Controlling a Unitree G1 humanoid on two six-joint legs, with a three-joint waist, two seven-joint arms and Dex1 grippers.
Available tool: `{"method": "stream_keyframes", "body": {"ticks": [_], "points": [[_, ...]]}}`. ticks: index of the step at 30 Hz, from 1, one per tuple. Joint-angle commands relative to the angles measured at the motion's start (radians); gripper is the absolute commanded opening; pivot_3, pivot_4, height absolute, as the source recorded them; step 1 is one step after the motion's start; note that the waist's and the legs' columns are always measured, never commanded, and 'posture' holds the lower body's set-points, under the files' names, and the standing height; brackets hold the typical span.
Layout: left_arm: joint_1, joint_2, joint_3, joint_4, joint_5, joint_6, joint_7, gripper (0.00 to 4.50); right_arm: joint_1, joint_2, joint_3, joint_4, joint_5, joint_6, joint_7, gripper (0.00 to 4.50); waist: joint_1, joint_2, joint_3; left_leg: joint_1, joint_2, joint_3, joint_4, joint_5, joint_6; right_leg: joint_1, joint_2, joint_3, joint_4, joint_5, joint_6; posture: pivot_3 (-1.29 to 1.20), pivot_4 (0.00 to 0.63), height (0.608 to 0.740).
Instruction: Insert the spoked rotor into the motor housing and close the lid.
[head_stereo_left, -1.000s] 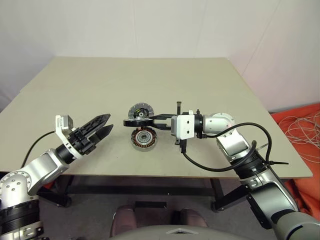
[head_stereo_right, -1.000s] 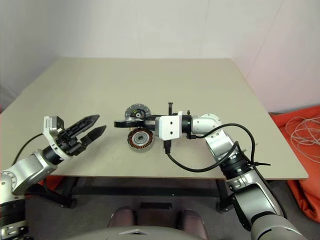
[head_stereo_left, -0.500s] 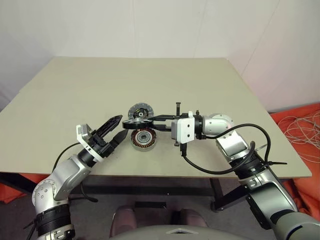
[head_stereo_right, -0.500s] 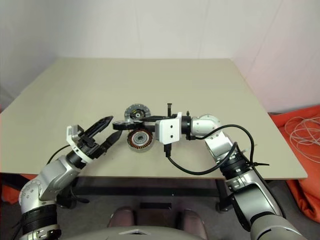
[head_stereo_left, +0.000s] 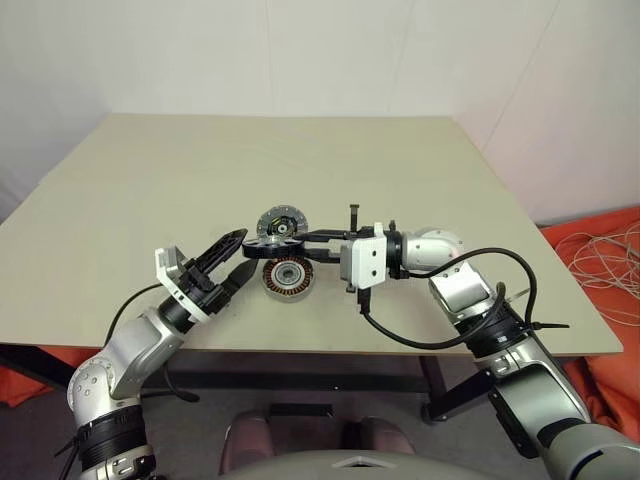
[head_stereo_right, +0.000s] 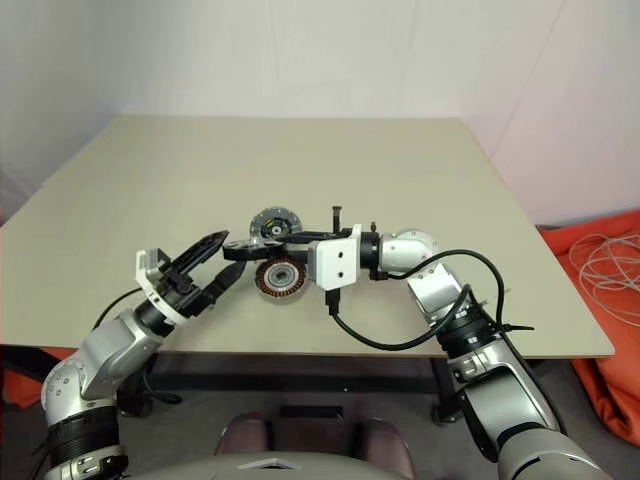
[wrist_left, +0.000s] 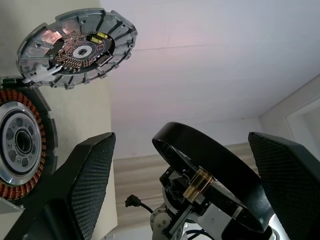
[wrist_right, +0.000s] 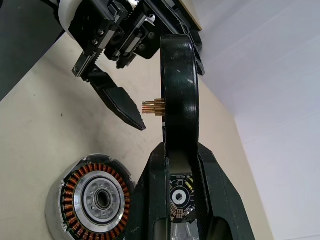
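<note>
The motor housing (head_stereo_left: 287, 277), with copper windings and a silver hub, sits on the table near the front edge. Just behind it lies the lid (head_stereo_left: 279, 221), a silver-grey disc with a circuit board at its centre. My right gripper (head_stereo_left: 256, 243) reaches in from the right, shut on the black-rimmed spoked rotor (head_stereo_left: 268, 243), and holds it level well above the housing. The right wrist view shows the rotor (wrist_right: 179, 90) edge-on with a small brass pinion. My left gripper (head_stereo_left: 233, 256) is open just left of the rotor, and its fingers (wrist_left: 90, 175) frame the rotor (wrist_left: 215, 175) without touching it.
The beige table (head_stereo_left: 300, 160) has wide bare room behind and to both sides of the parts. Its front edge runs just below the housing. Orange cloth and white cables (head_stereo_left: 605, 255) lie on the floor at the right.
My left arm has swung in from the table's left front, bringing its open gripper close beside the rotor; it has been still for the last half second. The right arm and rotor have not moved.
</note>
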Motion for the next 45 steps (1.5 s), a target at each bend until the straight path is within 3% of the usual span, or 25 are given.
{"method": "stream_keyframes", "body": {"ticks": [1,8,12,15,18,20,24,31,34,38,45], "points": [[-0.019,0.004,0.019,0.0,-0.027,0.01,-0.015,4.5,-0.028,0.009,-0.013,0.001,-0.004,-0.032,-0.03,0.3,0.0,0.0,0.0,0.0,0.0,0.0,0.0,0.0,0.0,0.0,0.0,0.0,0.0,0.0,0.0,0.0,0.0,0.74],[-0.005,0.051,0.014,0.008,-0.027,0.023,-0.025,4.5,-0.039,0.013,-0.013,0.033,-0.027,-0.069,-0.053,0.3,0.0,-0.001,0.0,0.0,0.0,0.0,0.0,0.0,0.0,0.0,0.0,0.0,0.0,0.0,0.0,0.0,0.0,0.74],[0.02,0.206,-0.008,-0.082,0.082,0.011,-0.157,4.5,-0.037,0.004,-0.012,0.04,-0.019,-0.063,-0.041,0.3,-0.001,-0.003,0.0,0.001,0.001,0.0,0.0,0.0,0.0,-0.001,0.0,0.0,0.0,0.0,0.0,0.0,0.0,0.74],[0.019,0.319,0.007,-0.106,0.208,-0.018,-0.343,4.5,-0.035,-0.004,-0.013,0.041,-0.009,-0.061,-0.031,0.3,-0.002,-0.003,0.0,0.003,0.001,0.0,0.0,0.0,0.0,-0.001,0.0,0.0,0.0,0.0,0.0,0.0,0.0,0.74],[0.03,0.452,-0.042,-0.126,0.498,-0.149,-0.577,4.5,-0.037,-0.007,-0.014,0.044,-0.004,-0.061,-0.024,0.3,-0.003,-0.003,0.0,0.005,0.0,0.0,0.0,0.0,0.0,0.001,0.0,0.0,0.0,0.0,0.0,0.0,0.0,0.74],[0.018,0.539,-0.104,-0.118,0.765,-0.364,-0.744,4.5,-0.038,-0.008,-0.013,0.041,0.003,-0.052,-0.014,0.3,-0.003,-0.003,0.001,0.007,0.001,0.0,-0.002,0.0,0.0,0.002,0.0,0.0,0.0,0.0,0.0,0.0,0.0,0.74],[-0.047,0.617,-0.218,-0.064,1.159,-0.736,-0.885,4.5,-0.038,-0.01,-0.013,0.04,0.009,-0.049,-0.004,0.3,-0.001,-0.003,0.001,0.009,0.0,-0.001,-0.003,0.0,0.0,0.004,0.0,0.001,-0.001,0.0,0.0,0.0,0.0,0.74],[-0.07,0.678,-0.425,-0.063,1.58,-1.209,-1.119,4.5,-0.036,-0.005,-0.011,0.037,0.013,-0.045,0.005,0.3,-0.004,-0.003,0.001,0.009,0.0,0.0,-0.005,0.0,0.0,0.004,-0.001,0.002,-0.001,0.0,-0.001,0.0,0.0,0.74],[-0.075,0.662,-0.471,-0.017,1.684,-1.412,-1.166,4.5,-0.04,-0.001,-0.01,0.044,0.01,-0.046,0.003,0.3,-0.005,-0.003,0.001,0.008,0.0,0.0,-0.007,0.0,0.0,0.002,0.0,0.002,0.0,0.001,-0.001,0.0,0.0,0.74],[-0.078,0.646,-0.499,0.036,1.741,-1.555,-1.192,4.5,-0.048,0.005,-0.011,0.05,0.005,-0.043,-0.002,0.3,-0.007,-0.002,0.001,0.007,0.0,0.001,-0.008,0.0,0.0,-0.001,0.0,0.003,0.001,0.001,-0.002,0.0,0.0,0.74],[-0.112,0.591,-0.529,0.09,1.778,-1.653,-1.172,4.5,-0.039,0.023,0.001,0.03,0.01,-0.031,0.003,0.3,-0.008,-0.002,0.001,0.008,-0.001,0.001,-0.007,0.0,-0.001,-0.001,0.0,0.004,0.002,0.001,-0.002,0.0,0.0,0.74]]}}
